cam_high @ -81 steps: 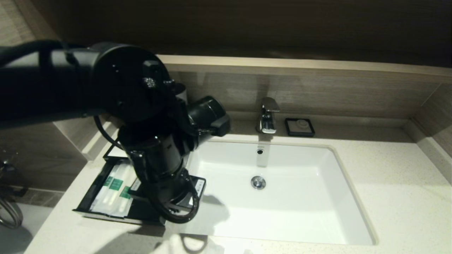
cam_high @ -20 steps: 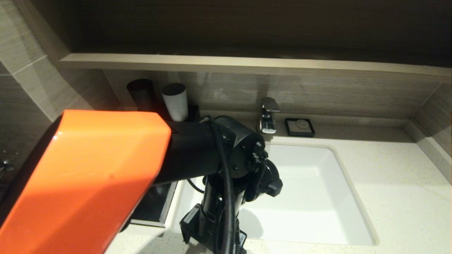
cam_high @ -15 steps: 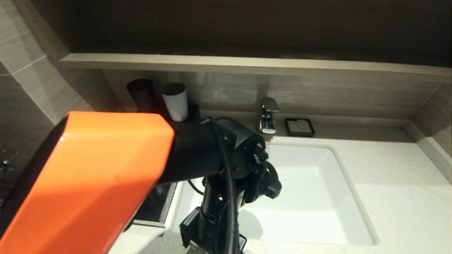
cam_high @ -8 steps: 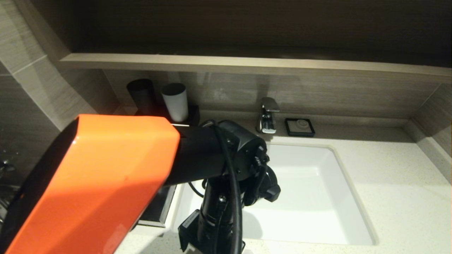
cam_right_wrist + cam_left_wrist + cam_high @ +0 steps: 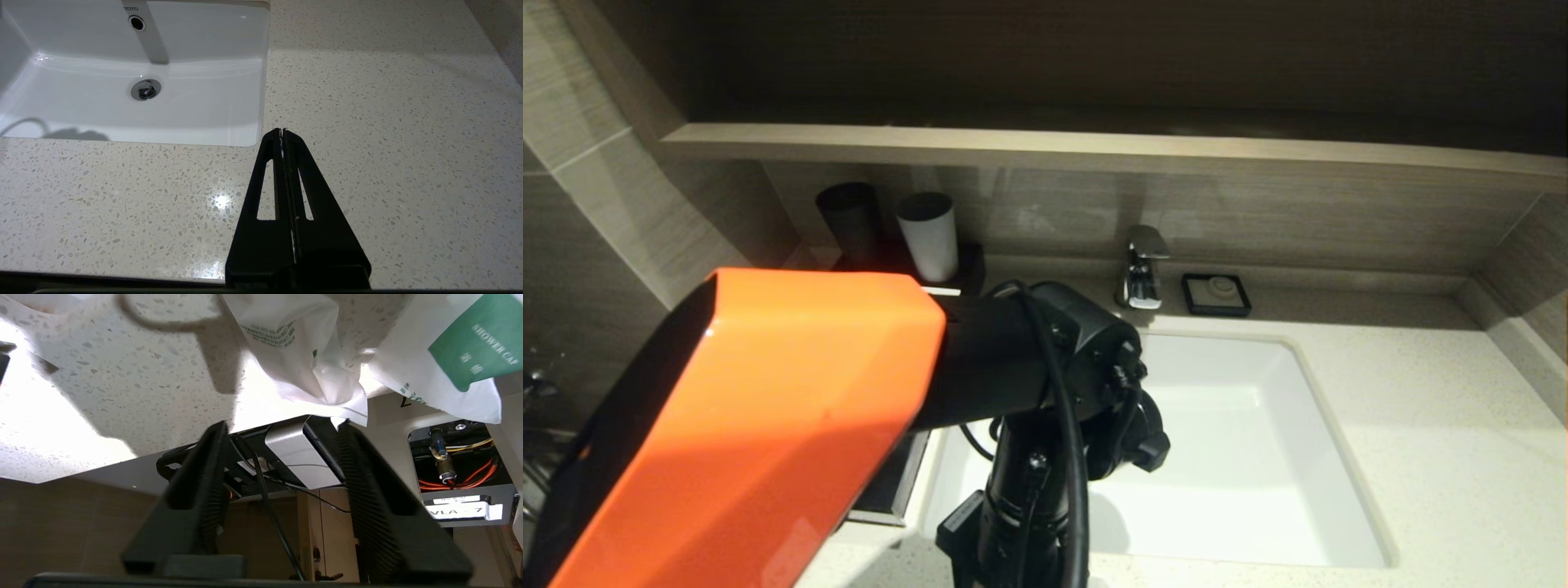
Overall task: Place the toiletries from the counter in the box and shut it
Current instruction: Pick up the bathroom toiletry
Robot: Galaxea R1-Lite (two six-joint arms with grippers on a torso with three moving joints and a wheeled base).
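- Reaching down at the front edge of the tabletop (image 5: 1421,457) with my left end effector (image 5: 282,428); its fingers (image 5: 204,477) stand apart, their tips at the hem of a crumpled white packet (image 5: 302,363) with green print; I cannot tell whether they pinch it
- Beside it lies a second packet (image 5: 449,367) with a green label, overhanging the edge
- My orange left arm (image 5: 768,425) hides most of the box (image 5: 886,490), left of the sink (image 5: 1241,457)
- My right end effector (image 5: 282,132) hangs closed and empty above bare tabletop
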